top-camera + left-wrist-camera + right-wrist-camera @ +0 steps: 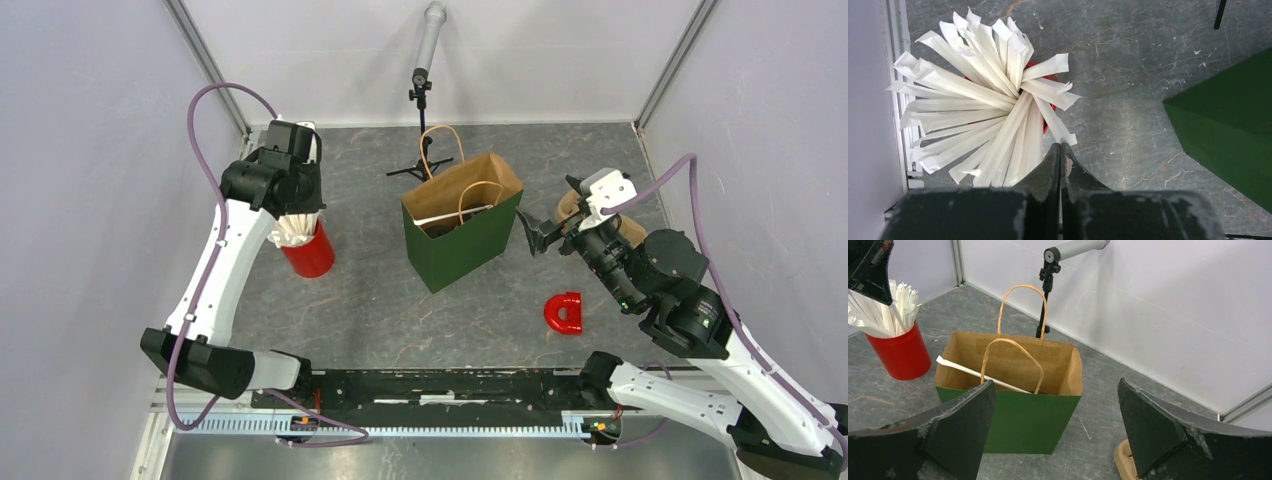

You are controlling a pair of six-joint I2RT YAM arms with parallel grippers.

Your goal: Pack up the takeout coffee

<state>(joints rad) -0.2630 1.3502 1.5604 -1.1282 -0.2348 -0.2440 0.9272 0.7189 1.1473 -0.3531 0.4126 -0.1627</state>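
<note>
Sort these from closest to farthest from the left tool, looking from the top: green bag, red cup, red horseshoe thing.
1. Red cup: left side, just below the left tool.
2. Green bag: in the middle.
3. Red horseshoe thing: right side, nearer the arms.

The left arm [215, 270] stretches forward, wrist bent so the left hand [1060, 152] points down at a slant, its two fingers pressed flat together with no gap. The right arm [690, 300] folds at the elbow, and the right hand [1055, 382] is held roughly level, fingers spread wide apart.
</note>
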